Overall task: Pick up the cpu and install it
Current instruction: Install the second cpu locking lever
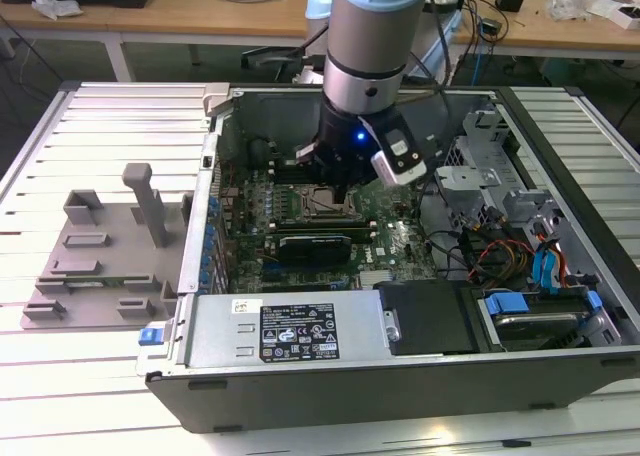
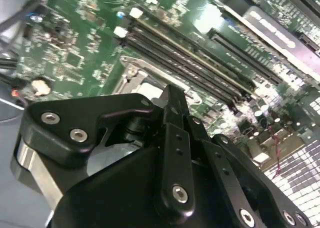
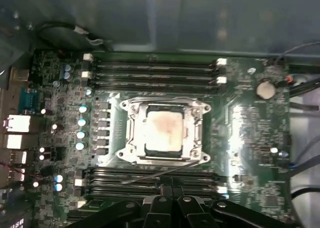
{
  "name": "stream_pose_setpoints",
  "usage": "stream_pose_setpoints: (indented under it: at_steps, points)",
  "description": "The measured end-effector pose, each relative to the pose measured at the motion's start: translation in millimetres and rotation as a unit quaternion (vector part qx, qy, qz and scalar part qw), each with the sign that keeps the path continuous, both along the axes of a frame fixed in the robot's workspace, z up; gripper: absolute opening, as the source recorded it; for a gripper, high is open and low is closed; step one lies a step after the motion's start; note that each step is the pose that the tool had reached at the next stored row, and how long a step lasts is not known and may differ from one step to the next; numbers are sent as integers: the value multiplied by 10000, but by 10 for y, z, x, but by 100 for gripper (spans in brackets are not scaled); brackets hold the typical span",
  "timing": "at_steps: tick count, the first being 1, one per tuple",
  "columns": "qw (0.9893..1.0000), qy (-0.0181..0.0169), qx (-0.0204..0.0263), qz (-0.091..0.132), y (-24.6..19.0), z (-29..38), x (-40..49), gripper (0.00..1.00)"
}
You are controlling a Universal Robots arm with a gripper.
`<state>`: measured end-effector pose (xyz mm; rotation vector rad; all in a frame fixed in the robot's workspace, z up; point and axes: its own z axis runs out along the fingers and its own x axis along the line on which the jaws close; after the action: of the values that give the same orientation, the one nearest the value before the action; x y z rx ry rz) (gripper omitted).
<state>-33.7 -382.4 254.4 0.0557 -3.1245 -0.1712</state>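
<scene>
First wrist view is showing the cpu [image 3: 162, 131] already sitting inside the socket frame [image 3: 131, 138] on the motherboard [image 3: 250, 138], with the gripper [image 3: 172, 194] hovering just beside it, jaws looking pressed together and holding nothing. Risk I'm seeing: if the chip's lying slightly crooked, any downward push is probably bending pins.

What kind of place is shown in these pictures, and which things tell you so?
Probably a robotics or electronics lab. An open computer case lies on a slatted metal table under the robot arm, beside a grey fixture. Wooden workbenches carrying cables stand behind. The cpu sits in its motherboard socket.
</scene>
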Motion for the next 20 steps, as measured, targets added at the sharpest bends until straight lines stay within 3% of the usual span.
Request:
stream_pose_setpoints:
  at_steps: [2,3,7,12,14,20]
  points:
    - [10000,0,0,-1,-3,-48,-97,11]
    - [10000,0,0,0,-4,-89,-190,11]
    - [10000,-1,0,-1,-8,-181,-359,11]
    - [10000,-1,1,0,-11,-284,-406,11]
    - [10000,0,0,0,-11,-358,-423,11]
    - [10000,-1,16,0,-2,-465,-479,11]
